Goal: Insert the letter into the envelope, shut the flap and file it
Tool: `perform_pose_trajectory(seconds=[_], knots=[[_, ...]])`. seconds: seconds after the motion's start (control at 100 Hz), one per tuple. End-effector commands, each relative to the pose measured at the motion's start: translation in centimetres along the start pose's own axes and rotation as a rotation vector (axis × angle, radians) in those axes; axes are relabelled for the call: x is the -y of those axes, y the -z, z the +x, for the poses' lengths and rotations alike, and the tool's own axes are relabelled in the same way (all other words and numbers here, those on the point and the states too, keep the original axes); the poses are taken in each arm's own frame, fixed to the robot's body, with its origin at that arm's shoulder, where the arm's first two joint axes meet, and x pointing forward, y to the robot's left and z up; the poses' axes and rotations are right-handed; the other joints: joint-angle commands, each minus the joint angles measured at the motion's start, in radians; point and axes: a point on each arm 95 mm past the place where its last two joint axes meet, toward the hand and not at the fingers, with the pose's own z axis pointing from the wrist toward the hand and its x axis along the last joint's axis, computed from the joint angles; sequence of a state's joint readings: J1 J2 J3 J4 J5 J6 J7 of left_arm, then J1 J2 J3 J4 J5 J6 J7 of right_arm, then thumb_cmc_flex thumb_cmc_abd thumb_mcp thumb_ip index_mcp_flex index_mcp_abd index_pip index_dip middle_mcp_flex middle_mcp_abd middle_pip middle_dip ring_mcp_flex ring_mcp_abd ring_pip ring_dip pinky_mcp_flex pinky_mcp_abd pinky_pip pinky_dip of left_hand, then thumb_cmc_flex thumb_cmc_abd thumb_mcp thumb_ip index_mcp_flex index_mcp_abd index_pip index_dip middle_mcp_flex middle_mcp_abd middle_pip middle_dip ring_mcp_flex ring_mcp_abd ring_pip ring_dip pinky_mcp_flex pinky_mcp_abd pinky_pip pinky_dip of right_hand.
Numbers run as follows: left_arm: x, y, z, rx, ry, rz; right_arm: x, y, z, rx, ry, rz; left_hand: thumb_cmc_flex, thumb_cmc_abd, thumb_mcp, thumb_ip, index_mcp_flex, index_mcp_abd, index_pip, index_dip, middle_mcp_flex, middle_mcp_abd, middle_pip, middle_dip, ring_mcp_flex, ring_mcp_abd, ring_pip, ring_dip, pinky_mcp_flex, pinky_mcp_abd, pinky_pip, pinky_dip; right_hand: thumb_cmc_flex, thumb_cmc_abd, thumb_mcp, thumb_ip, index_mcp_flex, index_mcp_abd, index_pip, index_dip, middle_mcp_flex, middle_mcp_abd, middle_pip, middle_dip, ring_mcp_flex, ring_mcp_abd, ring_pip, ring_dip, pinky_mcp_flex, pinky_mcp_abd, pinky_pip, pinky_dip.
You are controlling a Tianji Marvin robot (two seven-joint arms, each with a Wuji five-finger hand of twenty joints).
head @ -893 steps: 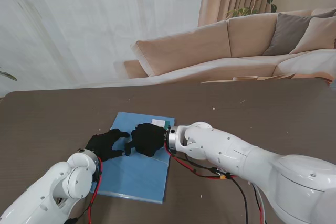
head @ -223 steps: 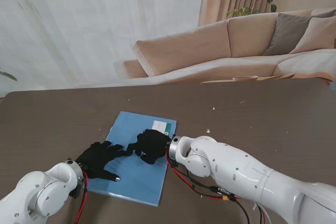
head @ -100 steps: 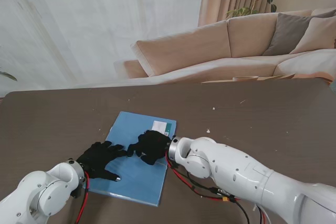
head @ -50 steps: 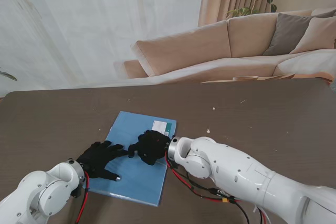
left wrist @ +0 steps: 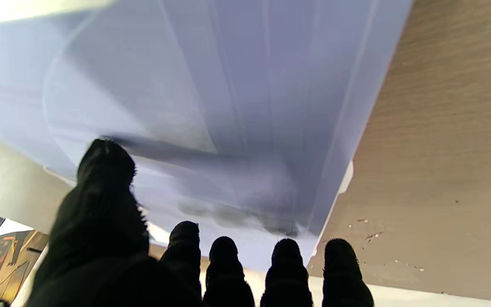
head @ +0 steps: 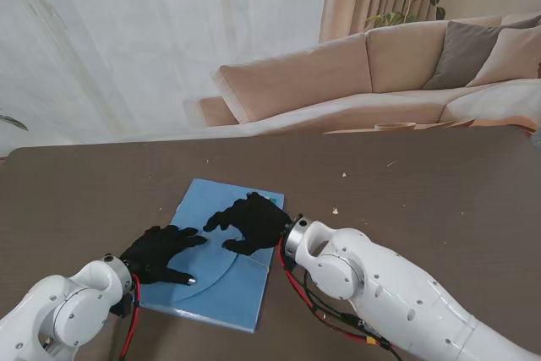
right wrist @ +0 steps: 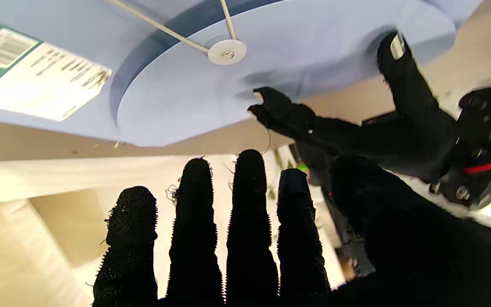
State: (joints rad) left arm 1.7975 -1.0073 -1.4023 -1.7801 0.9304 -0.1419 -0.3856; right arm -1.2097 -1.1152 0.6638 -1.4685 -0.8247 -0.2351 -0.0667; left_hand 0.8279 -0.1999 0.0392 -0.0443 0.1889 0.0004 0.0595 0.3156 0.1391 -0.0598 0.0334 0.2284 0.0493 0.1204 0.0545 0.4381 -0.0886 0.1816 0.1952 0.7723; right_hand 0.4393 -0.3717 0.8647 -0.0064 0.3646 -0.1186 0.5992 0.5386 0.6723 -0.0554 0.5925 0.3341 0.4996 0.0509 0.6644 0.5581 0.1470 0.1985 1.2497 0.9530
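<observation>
Only the right wrist shows the envelope [right wrist: 177,98] string button [right wrist: 227,52]; both hands' fingers [head: 221,219] spread.

The envelope [head: 221,264] lies flat on the table [head: 439,192], near the edge closest to me and left of the middle. Its round flap [head: 211,272] lies on its left part. A label [head: 269,199] sits at its far right corner. The left hand [head: 161,253] rests on the left part of the envelope, the right hand [head: 249,221] over its far right part. A sofa [head: 372,73] stands behind the table.
</observation>
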Motion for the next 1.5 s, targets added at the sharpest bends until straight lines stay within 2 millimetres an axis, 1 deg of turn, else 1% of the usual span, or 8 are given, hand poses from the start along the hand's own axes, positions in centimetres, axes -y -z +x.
perform_pose_trajectory(seconds=[0.0,0.31,0.52,0.59,0.76,1.02,1.27,1.49], knots=[[0.3,0.5,0.9,-0.028,0.001,0.018,0.9,1.0,0.6,0.032,-0.029,-0.003,0.014,0.048,-0.032,0.020,-0.051,-0.012,-0.019,0.008,-0.020,-0.007,-0.025,0.018,-0.018,-0.022,-0.012,-0.035,-0.004,-0.022,-0.034,-0.037,-0.021,0.019,-0.024,0.037,-0.040,-0.039,-0.039,-0.018,-0.057,0.010,-0.026,-0.015,-0.034,0.027,-0.061,-0.039,-0.029,0.026,-0.060,-0.043],[0.2,2.6,2.8,-0.131,0.240,0.196,0.3,6.1,2.8,0.256,-0.239,-0.179,0.036,0.077,-0.042,0.025,-0.043,-0.010,-0.002,-0.001,-0.021,0.020,-0.023,0.029,-0.019,-0.024,-0.019,-0.065,-0.001,-0.026,-0.052,-0.080,0.011,-0.002,-0.024,0.052,-0.052,-0.048,-0.112,-0.061,-0.184,0.055,-0.124,-0.059,-0.118,0.062,-0.252,-0.150,-0.112,0.086,-0.287,-0.202],[-1.4,3.5,4.2,-0.203,0.439,0.335,2.1,8.8,4.2,0.356,-0.390,-0.248,0.047,0.068,-0.044,0.023,-0.032,-0.004,0.023,-0.013,-0.020,0.022,-0.015,0.046,-0.019,-0.019,-0.019,-0.077,0.001,-0.023,-0.064,-0.111,0.018,0.000,-0.059,0.044,-0.091,-0.050,-0.159,-0.101,-0.271,0.064,-0.178,-0.084,-0.179,0.058,-0.348,-0.206,-0.165,0.090,-0.421,-0.300],[-2.0,3.6,4.7,-0.224,0.513,0.368,3.0,9.3,4.6,0.380,-0.438,-0.267,0.055,0.066,-0.043,0.019,-0.024,-0.005,0.047,-0.031,-0.021,0.022,-0.010,0.067,-0.020,-0.017,-0.018,-0.084,0.004,-0.022,-0.075,-0.143,0.010,0.012,-0.086,0.037,-0.123,-0.052,-0.181,-0.116,-0.298,0.058,-0.195,-0.092,-0.197,0.055,-0.370,-0.220,-0.181,0.087,-0.448,-0.323],[-3.4,3.3,5.5,-0.249,0.627,0.403,4.8,10.0,4.7,0.423,-0.537,-0.317,0.055,0.072,-0.045,0.015,-0.028,-0.011,0.091,-0.063,-0.019,0.020,-0.014,0.074,-0.019,-0.022,-0.028,-0.114,0.012,-0.026,-0.101,-0.217,0.015,0.035,-0.152,0.030,-0.167,-0.068,-0.219,-0.146,-0.343,0.031,-0.235,-0.112,-0.234,0.039,-0.415,-0.250,-0.208,0.070,-0.502,-0.363],[-4.0,2.4,6.0,-0.245,0.732,0.416,6.8,10.0,3.9,0.441,-0.633,-0.388,0.074,0.081,-0.041,0.014,-0.025,-0.013,0.137,-0.085,-0.018,0.022,-0.015,0.084,-0.018,-0.026,-0.032,-0.132,0.017,-0.033,-0.111,-0.270,0.026,0.026,-0.150,0.036,-0.148,-0.084,-0.203,-0.145,-0.339,0.011,-0.233,-0.112,-0.245,0.025,-0.421,-0.254,-0.224,0.058,-0.512,-0.366],[-4.0,1.8,6.4,-0.240,0.764,0.436,6.9,9.7,3.4,0.414,-0.636,-0.368,0.068,0.097,-0.042,0.014,-0.034,-0.017,0.142,-0.098,-0.020,0.017,-0.017,0.078,-0.019,-0.035,-0.038,-0.147,0.018,-0.041,-0.122,-0.297,0.020,0.042,-0.152,0.034,-0.168,-0.092,-0.197,-0.150,-0.362,-0.003,-0.235,-0.112,-0.262,0.015,-0.426,-0.257,-0.232,0.050,-0.524,-0.364],[-3.9,1.8,6.3,-0.224,0.790,0.479,7.1,10.0,3.6,0.400,-0.639,-0.354,0.059,0.124,-0.044,0.012,-0.032,-0.010,0.141,-0.115,-0.019,0.015,-0.017,0.066,-0.018,-0.042,-0.046,-0.184,0.028,-0.047,-0.148,-0.367,0.027,0.048,-0.170,0.034,-0.184,-0.112,-0.210,-0.171,-0.379,-0.043,-0.267,-0.129,-0.295,-0.014,-0.469,-0.289,-0.255,0.015,-0.589,-0.389]])
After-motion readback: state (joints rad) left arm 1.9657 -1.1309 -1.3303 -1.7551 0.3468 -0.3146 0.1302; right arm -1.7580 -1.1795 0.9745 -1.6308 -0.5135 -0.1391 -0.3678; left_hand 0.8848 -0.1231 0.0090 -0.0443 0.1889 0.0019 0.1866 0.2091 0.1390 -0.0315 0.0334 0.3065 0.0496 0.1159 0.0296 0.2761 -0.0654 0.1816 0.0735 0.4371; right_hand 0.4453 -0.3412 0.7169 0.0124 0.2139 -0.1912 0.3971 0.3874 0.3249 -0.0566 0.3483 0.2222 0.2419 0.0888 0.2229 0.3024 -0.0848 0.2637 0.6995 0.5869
